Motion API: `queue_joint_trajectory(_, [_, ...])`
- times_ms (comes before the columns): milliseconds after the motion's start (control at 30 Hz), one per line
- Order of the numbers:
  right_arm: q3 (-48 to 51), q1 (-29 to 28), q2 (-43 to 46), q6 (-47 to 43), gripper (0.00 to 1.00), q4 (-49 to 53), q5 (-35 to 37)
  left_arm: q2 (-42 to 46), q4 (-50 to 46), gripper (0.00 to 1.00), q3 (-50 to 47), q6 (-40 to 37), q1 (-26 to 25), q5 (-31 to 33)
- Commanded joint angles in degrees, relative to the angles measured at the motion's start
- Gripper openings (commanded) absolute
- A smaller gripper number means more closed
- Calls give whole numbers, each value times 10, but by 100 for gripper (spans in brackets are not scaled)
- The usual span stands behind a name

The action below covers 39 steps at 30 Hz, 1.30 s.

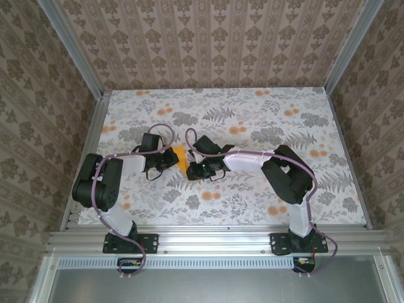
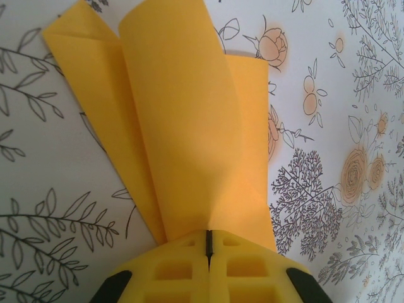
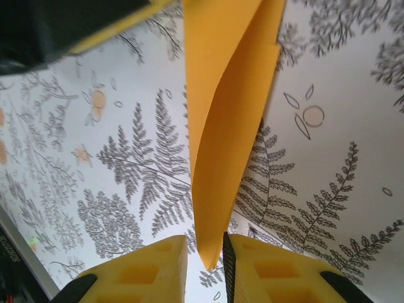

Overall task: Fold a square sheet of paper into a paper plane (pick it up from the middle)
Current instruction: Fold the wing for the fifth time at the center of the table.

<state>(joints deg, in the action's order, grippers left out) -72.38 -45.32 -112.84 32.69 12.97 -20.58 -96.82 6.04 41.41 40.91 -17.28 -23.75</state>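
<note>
The orange-yellow sheet of paper (image 1: 180, 156) hangs above the flowered tablecloth between my two grippers, folded lengthwise into a narrow shape with loose flaps. My left gripper (image 2: 209, 237) is shut on one end of the paper (image 2: 189, 126), its yellow fingers pressed together. At the other end, the pointed tip of the paper (image 3: 227, 126) sits in the gap of my right gripper (image 3: 205, 243). Those jaws stand a little apart and do not clamp it. In the top view the left gripper (image 1: 169, 158) and right gripper (image 1: 192, 165) face each other at mid-table.
The tablecloth (image 1: 252, 120) covers the whole table, with patterned walls on three sides and aluminium rails along the edges. Both arms' elbows are raised out toward the left and right sides. The left gripper's body (image 3: 63, 25) shows at the top left of the right wrist view.
</note>
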Motion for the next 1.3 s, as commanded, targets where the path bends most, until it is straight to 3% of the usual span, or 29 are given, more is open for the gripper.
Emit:
queue_joint_trajectory(0, [-6,-6,24,-18,25,7,32,-20,-40,6,-4,-2,-3,31])
queue_joint_trajectory(433, [-64,-18,-34,-26,24,45,23,-22,-38,6,-5,-1,-4,30])
queue_joint_trajectory(1267, [-67,-18,-57,-26,16,70,32,-24,-38,6,-3,-1,-5,31])
